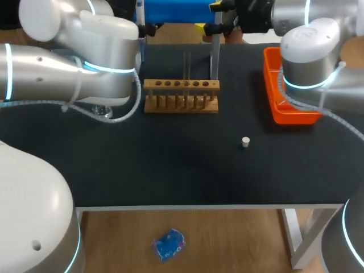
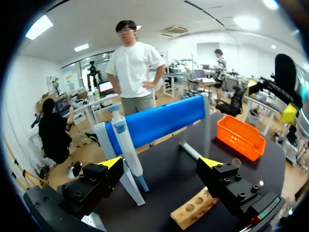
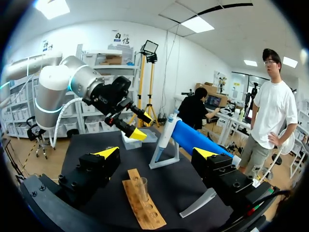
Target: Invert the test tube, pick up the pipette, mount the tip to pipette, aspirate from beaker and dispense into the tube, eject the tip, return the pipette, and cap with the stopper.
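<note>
table (image 1: 170, 176): black top | floor (image 1: 239, 239): light wood | walls (image 3: 193, 58): white | ceiling (image 2: 145, 14): lit panel lights (image 3: 200, 23)

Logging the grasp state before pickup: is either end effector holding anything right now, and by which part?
Nothing is held: the left end effector and the right end effector both stand open, touching nothing.

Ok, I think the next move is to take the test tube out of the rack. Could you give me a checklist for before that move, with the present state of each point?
1. Left tool open and empty: ok.
2. Right tool open and empty: ok.
3. Test tube standing upright in the wooden rack: ok.
4. Which end of the tube points up: cannot tell.
5. Pipette not yet picked up, in neither tool: ok.
6. Stopper lying apart from the rack, out of the way: ok.
</note>
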Tool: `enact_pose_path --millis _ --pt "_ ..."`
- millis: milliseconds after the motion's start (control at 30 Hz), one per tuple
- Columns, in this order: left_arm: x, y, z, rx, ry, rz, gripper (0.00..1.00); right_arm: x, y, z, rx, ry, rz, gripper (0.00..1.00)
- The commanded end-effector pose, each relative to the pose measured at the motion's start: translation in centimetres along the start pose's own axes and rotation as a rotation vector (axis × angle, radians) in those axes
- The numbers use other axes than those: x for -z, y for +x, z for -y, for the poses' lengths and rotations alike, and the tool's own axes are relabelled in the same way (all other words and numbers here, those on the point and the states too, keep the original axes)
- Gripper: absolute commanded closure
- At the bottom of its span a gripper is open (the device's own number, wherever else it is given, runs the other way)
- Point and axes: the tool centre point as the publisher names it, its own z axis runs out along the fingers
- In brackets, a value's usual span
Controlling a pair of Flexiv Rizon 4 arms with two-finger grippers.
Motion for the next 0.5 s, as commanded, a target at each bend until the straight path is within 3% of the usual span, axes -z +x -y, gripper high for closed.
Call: enact_pose_path --millis 33,333,500 --pt "3.3 1.1 -0.5 -0.073 -0.027 -0.282 0.0 4.5 1.2 -0.2 0.007 0.017 0.0 0.0" --pt "4.1 4.6 -1.3 -0.219 -0.101 -0.495 0.0 9.1 5.1 1.7 -0.003 0.033 -0.024 0.0" --pt "3.8 6.2 -1.3 -0.276 -0.122 -0.586 0.0 11.9 7.0 3.4 -0.029 0.044 0.009 0.0"
